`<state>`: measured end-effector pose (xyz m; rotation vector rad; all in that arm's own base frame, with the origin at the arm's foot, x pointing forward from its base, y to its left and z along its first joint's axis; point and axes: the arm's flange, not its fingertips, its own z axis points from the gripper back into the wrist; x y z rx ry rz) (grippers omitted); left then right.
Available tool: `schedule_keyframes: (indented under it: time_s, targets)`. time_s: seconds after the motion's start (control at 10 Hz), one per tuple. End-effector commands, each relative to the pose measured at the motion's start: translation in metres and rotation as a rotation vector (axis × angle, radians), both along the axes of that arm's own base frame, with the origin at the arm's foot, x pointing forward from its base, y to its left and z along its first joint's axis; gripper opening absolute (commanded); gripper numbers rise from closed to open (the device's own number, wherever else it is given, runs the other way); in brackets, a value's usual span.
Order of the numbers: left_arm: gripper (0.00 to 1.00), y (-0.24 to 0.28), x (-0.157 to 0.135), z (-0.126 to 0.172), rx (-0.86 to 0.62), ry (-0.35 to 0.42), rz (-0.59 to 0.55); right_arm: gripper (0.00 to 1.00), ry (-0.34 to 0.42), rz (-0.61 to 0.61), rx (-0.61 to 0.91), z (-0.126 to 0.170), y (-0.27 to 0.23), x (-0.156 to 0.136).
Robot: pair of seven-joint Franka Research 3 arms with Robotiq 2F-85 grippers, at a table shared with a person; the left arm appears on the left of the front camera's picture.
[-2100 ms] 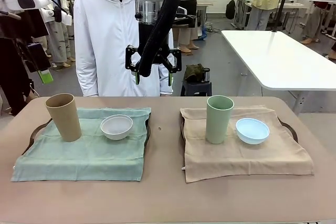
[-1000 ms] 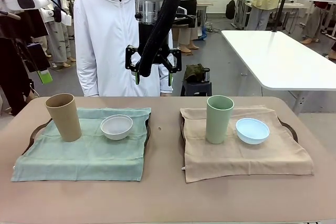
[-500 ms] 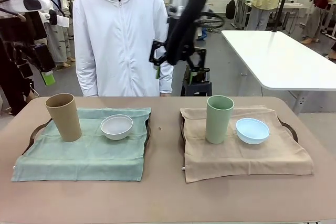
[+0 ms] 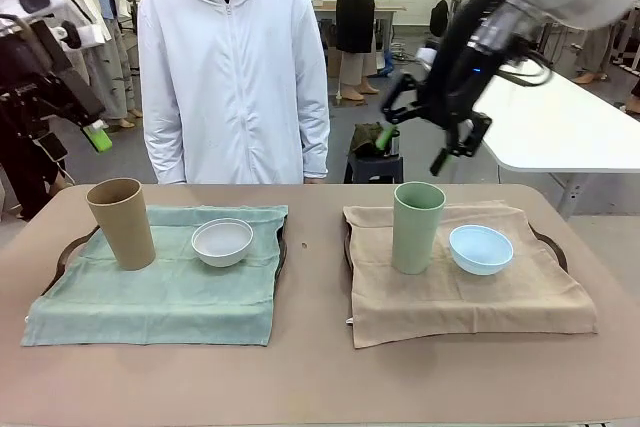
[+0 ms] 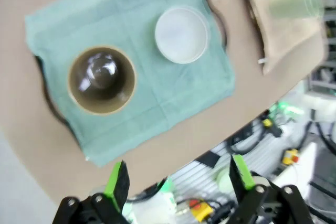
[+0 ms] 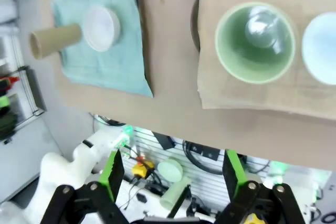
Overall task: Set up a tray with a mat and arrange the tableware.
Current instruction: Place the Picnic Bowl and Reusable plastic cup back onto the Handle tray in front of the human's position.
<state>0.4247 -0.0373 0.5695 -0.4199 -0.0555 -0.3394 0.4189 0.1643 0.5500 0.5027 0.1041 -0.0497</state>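
From the front, the right gripper (image 4: 432, 117), jaws spread and empty, has swung from the middle to hang above the tall pale green plastic cup (image 4: 417, 227) beside the light blue round bowl (image 4: 481, 249) on the tan cloth mat (image 4: 470, 297). The left wrist view shows the left gripper (image 5: 178, 178) spread, high above the tan cup (image 5: 102, 80) and white bowl (image 5: 181, 34) on the green mat (image 5: 142, 103). In the right wrist view the green cup (image 6: 255, 41) sits below; the arrangement looks finished, probably.

tan cup (image 4: 121, 223): matt plastic, glossy inside | pale green cup (image 4: 417, 226): smooth plastic | white bowl (image 4: 222, 242), light blue bowl (image 4: 480, 248): smooth, satin | green mat (image 4: 160, 292), beige mat (image 4: 470, 297): soft creased cloth | table (image 4: 310, 367): matt
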Motion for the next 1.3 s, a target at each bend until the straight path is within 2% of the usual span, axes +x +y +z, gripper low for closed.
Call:
schedule_keyframes:
  time_s: [0.0,0.3,0.4,0.5,0.6,1.1,1.2]
  targets:
    - [1.0,0.032,0.002,-0.002,-0.206,0.026,-0.067,0.97,-0.046,-0.057,0.116,-0.015,-0.051,-0.021]
    - [1.0,0.069,0.002,-0.011,-0.38,0.04,-0.104,0.97,-0.106,-0.152,0.179,-0.017,-0.116,-0.043]
    - [1.0,0.081,0.002,-0.018,-0.419,0.009,-0.096,0.97,-0.095,-0.281,0.066,-0.021,-0.139,-0.05]
    - [1.0,0.079,-0.003,-0.024,-0.265,-0.095,-0.157,0.97,-0.06,-0.137,0.138,-0.011,-0.113,-0.034]
    - [1.0,0.074,-0.005,-0.017,-0.368,0.02,-0.087,0.97,-0.06,-0.137,0.138,-0.011,-0.113,-0.034]
    - [1.0,0.075,-0.004,-0.021,-0.353,0.011,-0.106,0.97,-0.066,-0.144,0.119,-0.014,-0.112,-0.038]
    - [1.0,0.093,-0.005,-0.013,-0.432,0.01,-0.051,0.97,-0.051,-0.097,0.199,-0.009,-0.139,-0.034]
